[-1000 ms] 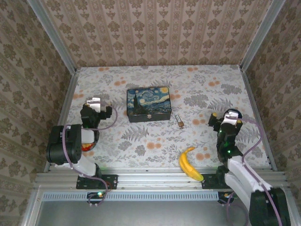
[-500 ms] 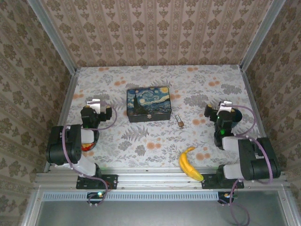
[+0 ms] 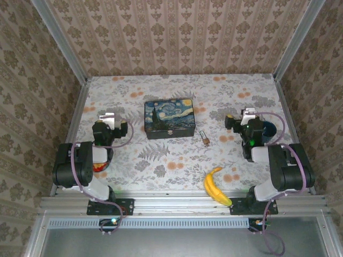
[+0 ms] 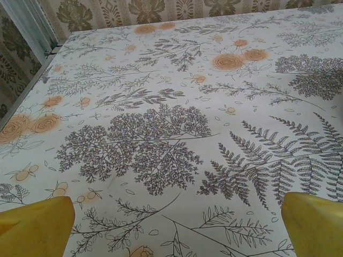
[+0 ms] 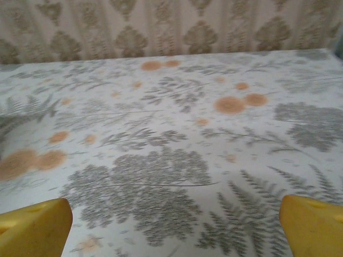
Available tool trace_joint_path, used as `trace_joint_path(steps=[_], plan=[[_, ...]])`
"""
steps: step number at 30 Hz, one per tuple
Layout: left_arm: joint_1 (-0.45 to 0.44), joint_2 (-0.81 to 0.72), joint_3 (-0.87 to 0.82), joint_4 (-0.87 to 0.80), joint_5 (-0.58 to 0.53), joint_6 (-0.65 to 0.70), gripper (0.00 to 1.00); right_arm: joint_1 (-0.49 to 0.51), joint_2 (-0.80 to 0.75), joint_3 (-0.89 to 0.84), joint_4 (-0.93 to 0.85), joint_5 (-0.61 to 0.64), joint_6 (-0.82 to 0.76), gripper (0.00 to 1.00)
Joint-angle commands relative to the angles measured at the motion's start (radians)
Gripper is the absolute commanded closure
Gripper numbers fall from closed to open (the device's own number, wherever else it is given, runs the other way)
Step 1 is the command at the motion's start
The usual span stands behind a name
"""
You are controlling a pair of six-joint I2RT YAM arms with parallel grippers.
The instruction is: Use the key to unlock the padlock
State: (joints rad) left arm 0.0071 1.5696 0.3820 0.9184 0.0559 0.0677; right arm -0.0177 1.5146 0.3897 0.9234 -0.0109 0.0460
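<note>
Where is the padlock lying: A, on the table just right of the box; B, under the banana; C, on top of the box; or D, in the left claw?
A: in the top view the padlock lies on the table, just off the box's near right corner and well apart from the banana.

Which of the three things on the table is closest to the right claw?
The tiny brass padlock, just right of the painted box. The box and the banana at the near edge lie farther from the right claw.
</note>
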Motion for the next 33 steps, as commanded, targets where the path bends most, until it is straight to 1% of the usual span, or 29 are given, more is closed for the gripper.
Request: trace_joint_path(steps=[1,4,9,33], plan=[[-0.005,-0.013,0.011,-0.001,-0.005,-0.003,0.0,-0.018,0.017,0.008,-0.048,-0.122,-0.023,0.0],[-0.005,-0.013,0.011,-0.001,-0.004,-0.003,0.0,-0.018,0.012,0.01,-0.056,-0.12,-0.024,0.0],[-0.005,-0.012,0.011,-0.001,-0.005,-0.002,0.0,0.002,0.011,0.018,-0.074,-0.042,-0.018,0.0],[-0.005,-0.013,0.011,0.0,-0.006,-0.003,0.0,0.002,0.012,0.018,-0.073,-0.041,-0.018,0.0]])
